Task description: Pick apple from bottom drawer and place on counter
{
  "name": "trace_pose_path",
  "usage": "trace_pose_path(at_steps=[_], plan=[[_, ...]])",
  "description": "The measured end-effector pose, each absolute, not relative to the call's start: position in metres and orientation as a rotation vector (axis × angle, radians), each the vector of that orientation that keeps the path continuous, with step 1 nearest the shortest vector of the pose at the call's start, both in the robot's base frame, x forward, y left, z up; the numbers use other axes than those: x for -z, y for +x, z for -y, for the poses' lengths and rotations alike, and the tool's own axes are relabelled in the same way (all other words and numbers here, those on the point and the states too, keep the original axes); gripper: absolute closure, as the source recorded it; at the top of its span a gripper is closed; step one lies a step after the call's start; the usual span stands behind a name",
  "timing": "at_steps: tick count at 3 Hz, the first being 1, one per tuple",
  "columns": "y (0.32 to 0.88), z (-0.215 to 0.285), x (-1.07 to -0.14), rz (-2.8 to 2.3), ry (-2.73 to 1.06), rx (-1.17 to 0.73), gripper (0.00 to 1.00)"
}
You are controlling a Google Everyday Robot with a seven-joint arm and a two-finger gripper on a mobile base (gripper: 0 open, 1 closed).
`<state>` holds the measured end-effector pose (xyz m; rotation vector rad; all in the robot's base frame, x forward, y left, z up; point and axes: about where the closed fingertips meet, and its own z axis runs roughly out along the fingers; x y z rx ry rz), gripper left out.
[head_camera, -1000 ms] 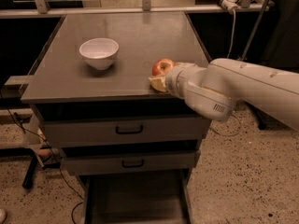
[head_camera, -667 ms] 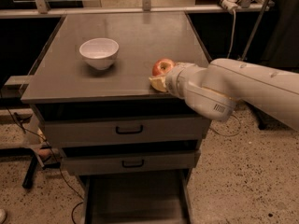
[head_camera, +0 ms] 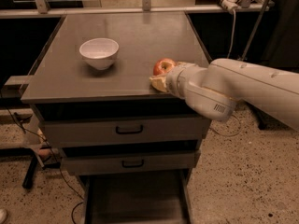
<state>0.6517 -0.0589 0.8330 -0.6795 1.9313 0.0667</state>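
apple [head_camera: 164,66] sits on counter [head_camera: 126,36] near its front-right edge, touching gripper [head_camera: 158,82] on its far side; can't tell if claw grips or is released; bottom drawer [head_camera: 135,197] open.

Red apple [head_camera: 163,66] on counter [head_camera: 131,41], gripper [head_camera: 160,80] at it.

speckled pale floor [head_camera: 252,181] spreads below me, thin dark cables [head_camera: 65,185] trailing at left. behind, a metal rail [head_camera: 117,12] crosses dark space; perhaps a white plug [head_camera: 229,1] upper right. dim, warm light.
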Motion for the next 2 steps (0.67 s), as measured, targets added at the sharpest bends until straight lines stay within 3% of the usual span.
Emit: trace_pose_path(at_steps=[1, 2], plan=[[0.6517, 0.0589, -0.8330, -1.931, -0.680, -0.067, 0.00], [0.6517, 0.0589, -0.8330, -1.931, -0.680, -0.067, 0.00]])
